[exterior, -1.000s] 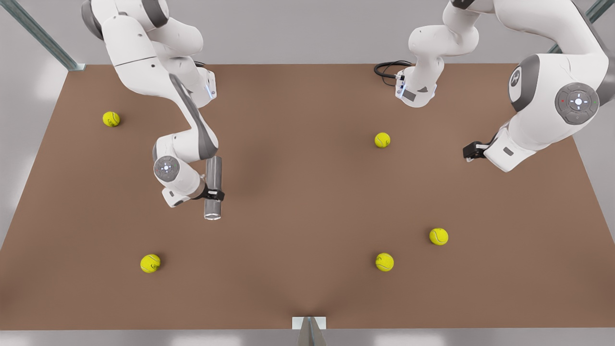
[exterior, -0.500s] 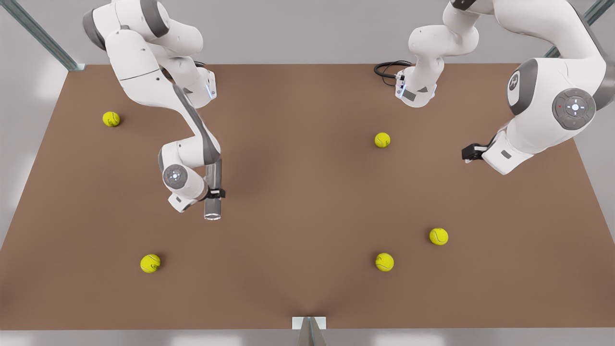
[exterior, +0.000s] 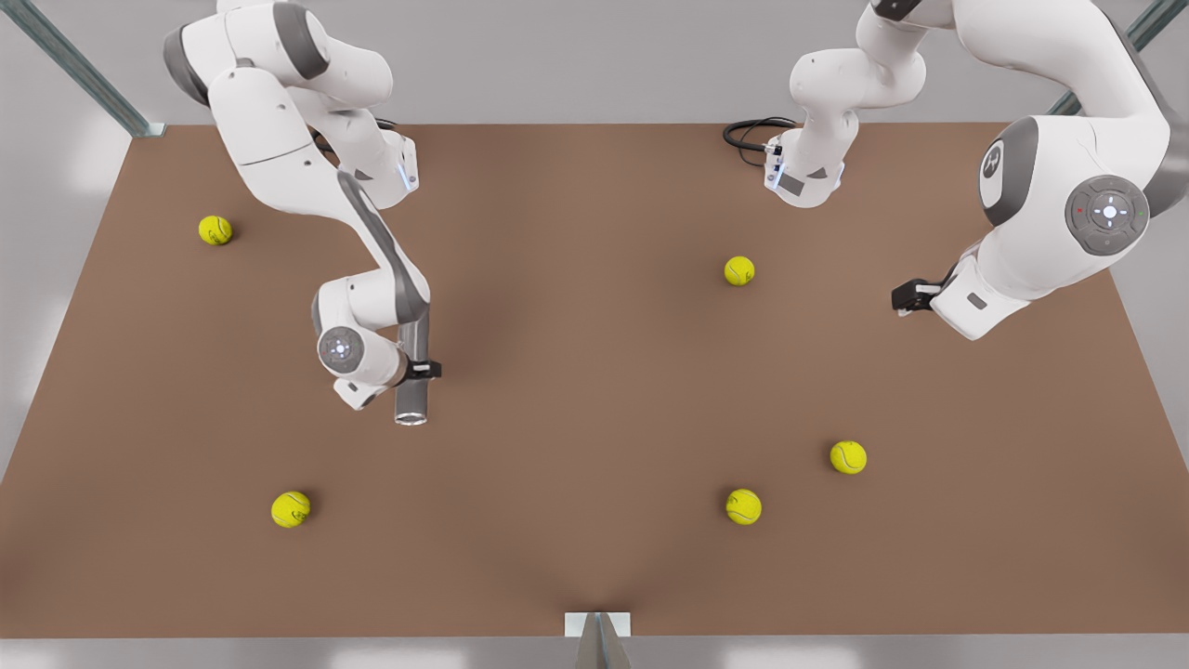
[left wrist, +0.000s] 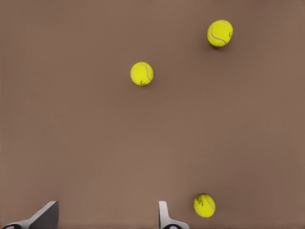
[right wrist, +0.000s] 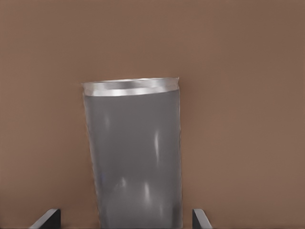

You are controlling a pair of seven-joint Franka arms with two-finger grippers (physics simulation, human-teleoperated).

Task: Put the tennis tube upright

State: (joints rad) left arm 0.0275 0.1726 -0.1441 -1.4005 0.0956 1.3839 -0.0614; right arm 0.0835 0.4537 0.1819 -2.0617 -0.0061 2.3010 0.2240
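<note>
Front view. Brown table [exterior: 594, 557] with two white arms. Right gripper [exterior: 420, 369], on the front view's left: black fingers open over the tennis tube [exterior: 412, 395]. The tube's long axis runs away from the camera toward the arm's elbow; its lighter-rimmed end points at the near table edge, just below the gripper. The upper part of the tube is hidden behind the forearm and wrist, so its far end cannot be made out. Whether the rimmed end touches the table cannot be told. Left gripper [exterior: 903, 297], on the front view's right: waiting above the table, well apart from the tube; only its dark tip shows beyond the wrist housing. Five tennis balls lie scattered; the nearest to the right gripper is one [exterior: 291, 509] below and to the front view's left of it.

Left wrist view. Left gripper [left wrist: 105, 217]: two finger tips cut off by the frame edge, standing wide apart with bare table between them. One tennis ball [left wrist: 204, 205] just beside one finger; two others farther off.

Right wrist view. Right gripper [right wrist: 125, 218]: finger tips [right wrist: 47, 218] cut off at the frame edge, one on each side of the tennis tube [right wrist: 136, 157]. The grey body extends away from the gripper, slightly tilted, ending in the lighter rim over brown table. Bare table shows between each finger tip and the tube.
</note>
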